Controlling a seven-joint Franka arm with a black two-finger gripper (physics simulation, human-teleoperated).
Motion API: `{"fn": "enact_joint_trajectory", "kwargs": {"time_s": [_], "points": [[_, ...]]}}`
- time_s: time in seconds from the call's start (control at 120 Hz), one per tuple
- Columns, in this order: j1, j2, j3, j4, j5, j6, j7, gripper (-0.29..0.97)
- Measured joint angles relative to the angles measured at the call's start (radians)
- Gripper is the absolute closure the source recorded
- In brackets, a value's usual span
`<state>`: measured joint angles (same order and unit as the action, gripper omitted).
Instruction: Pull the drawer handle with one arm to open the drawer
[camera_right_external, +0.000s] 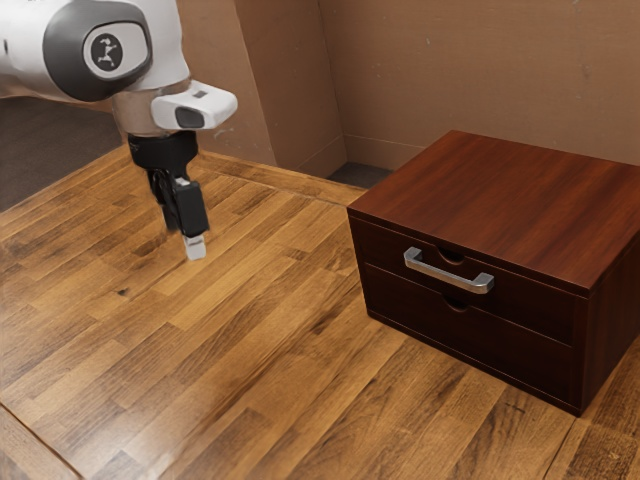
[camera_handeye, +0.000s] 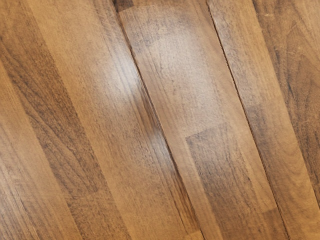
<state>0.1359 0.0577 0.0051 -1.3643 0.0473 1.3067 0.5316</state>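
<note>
A dark red-brown wooden cabinet (camera_right_external: 500, 215) stands on the wood floor at the exterior view's right. Its front holds two drawers, one above the other. The upper drawer (camera_right_external: 470, 280) carries a curved silver handle (camera_right_external: 448, 270) and sits flush with the cabinet front. The lower drawer (camera_right_external: 470, 335) also sits flush. My gripper (camera_right_external: 193, 243) hangs pointing down over the floor at the exterior view's left, far from the handle and roughly level with it. It holds nothing. In the wrist view, bare floor planks (camera_handeye: 160, 120) lie under my hand.
The wooden floor (camera_right_external: 250, 350) stretches between my gripper and the cabinet with nothing on it. Brown walls (camera_right_external: 450, 70) rise behind the cabinet, with a recessed corner behind its left end.
</note>
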Motion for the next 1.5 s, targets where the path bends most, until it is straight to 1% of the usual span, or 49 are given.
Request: {"fn": "enact_joint_trajectory", "kwargs": {"time_s": [0.142, 0.225, 0.275, 0.342, 0.425, 0.508, 0.575, 0.692, 0.8, 0.833, 1.017, 1.15, 1.333, 1.5], "points": [[-0.027, 0.006, -0.001, 0.0, 0.001, 0.074, 0.097, 0.0], [-0.061, -0.014, -0.001, -0.003, 0.0, 0.097, 0.144, 0.0], [-0.092, -0.047, 0.0, -0.01, 0.014, 0.106, 0.171, 0.0], [-0.111, -0.072, -0.028, -0.016, 0.033, 0.118, 0.218, 0.0], [-0.133, -0.105, -0.074, -0.072, 0.042, 0.152, 0.291, 0.0], [-0.209, -0.133, -0.103, -0.157, 0.015, 0.222, 0.369, 0.0], [-0.269, -0.162, -0.116, -0.24, 0.0, 0.305, 0.429, 0.0], [-0.304, -0.178, -0.121, -0.31, -0.008, 0.461, 0.526, 0.0], [-0.31, -0.163, -0.123, -0.317, -0.01, 0.555, 0.604, 0.0], [-0.309, -0.148, -0.123, -0.315, -0.012, 0.577, 0.628, 0.02], [-0.293, -0.048, -0.12, -0.279, -0.041, 0.679, 0.748, 0.25], [-0.279, -0.005, -0.115, -0.26, -0.065, 0.735, 0.831, 0.36], [-0.238, 0.039, -0.111, -0.244, -0.077, 0.797, 0.925, 0.42], [-0.252, 0.065, -0.111, -0.243, -0.09, 0.85, 0.989, 0.44]]}}
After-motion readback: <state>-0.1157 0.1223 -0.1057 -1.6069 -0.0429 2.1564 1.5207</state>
